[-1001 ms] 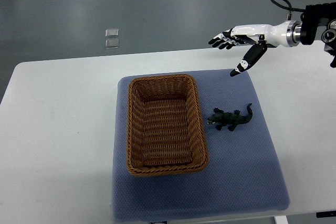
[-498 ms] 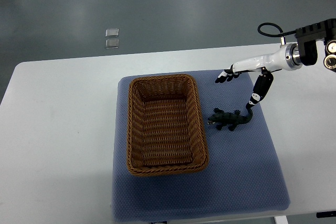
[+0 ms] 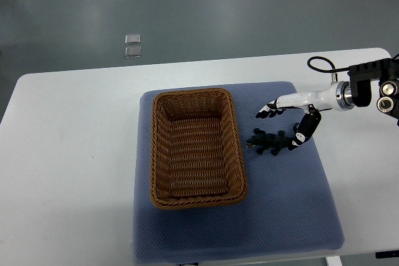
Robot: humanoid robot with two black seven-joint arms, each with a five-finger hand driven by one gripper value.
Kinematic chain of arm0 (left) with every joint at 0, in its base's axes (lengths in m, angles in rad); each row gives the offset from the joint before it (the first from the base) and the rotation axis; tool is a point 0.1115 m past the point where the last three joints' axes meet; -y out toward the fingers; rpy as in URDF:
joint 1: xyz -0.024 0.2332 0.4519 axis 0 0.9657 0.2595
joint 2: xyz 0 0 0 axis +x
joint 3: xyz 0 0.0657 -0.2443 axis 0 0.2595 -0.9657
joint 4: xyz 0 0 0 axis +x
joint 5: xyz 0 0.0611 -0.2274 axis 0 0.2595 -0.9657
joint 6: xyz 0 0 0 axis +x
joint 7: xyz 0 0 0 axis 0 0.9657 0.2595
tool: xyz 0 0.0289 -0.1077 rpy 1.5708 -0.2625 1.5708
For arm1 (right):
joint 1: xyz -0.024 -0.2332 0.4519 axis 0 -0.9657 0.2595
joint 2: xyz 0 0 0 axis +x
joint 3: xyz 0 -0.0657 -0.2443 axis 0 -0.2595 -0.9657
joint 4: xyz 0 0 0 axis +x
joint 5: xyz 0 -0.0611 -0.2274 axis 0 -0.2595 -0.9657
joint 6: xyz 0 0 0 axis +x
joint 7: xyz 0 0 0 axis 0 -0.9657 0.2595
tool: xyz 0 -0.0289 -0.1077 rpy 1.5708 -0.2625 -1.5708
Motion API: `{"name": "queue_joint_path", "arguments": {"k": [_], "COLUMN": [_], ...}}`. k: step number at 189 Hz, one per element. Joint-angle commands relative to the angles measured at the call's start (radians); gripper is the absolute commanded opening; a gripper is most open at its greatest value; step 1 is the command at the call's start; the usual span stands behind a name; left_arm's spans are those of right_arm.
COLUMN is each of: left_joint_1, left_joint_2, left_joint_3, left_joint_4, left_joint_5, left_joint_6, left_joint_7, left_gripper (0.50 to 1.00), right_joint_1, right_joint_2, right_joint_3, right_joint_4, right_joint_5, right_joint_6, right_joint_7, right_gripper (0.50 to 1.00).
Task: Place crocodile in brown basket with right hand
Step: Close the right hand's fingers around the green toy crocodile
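The dark green toy crocodile (image 3: 270,141) is laid head toward 9 o'clock, tail toward 3; the white right hand (image 3: 298,101) is spread wide over its tail.

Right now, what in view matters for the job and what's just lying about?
Job: crocodile; brown basket; right hand, open over the crocodile's tail.
Lying about: blue mat; white table; two clear squares on the floor.
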Motion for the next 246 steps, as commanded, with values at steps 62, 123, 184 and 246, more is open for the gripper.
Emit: {"name": "queue_joint_path", "arguments": {"k": [62, 123, 184, 246], "left_joint_1": [0.0, 0.001, 0.001, 0.001], "left_joint_2": [0.0, 0.0, 0.0, 0.0], "left_joint_3": [0.0, 0.0, 0.002, 0.0], "left_joint_4": [0.002, 0.003, 0.003, 0.003], "left_joint_5": [0.0, 0.0, 0.0, 0.0], "left_joint_6": [0.0, 0.002, 0.002, 0.002], "left_joint_7": [0.0, 0.0, 0.0, 0.0], "left_gripper": [1.0, 1.0, 1.0, 1.0], "right_joint_1": [-0.069, -0.09, -0.119, -0.138], "right_joint_2": [0.072, 0.094, 0.095, 0.12], "right_joint_3": [0.026, 0.029, 0.027, 0.027], "right_joint_4": [-0.034, -0.059, -0.08, -0.113], "right_joint_5": [0.001, -0.002, -0.014, -0.016], "right_joint_6": [-0.102, -0.113, -0.138, -0.156], "right_joint_7": [0.001, 0.001, -0.002, -0.01], "right_gripper": [0.924, 0.915, 0.901, 0.827]}}
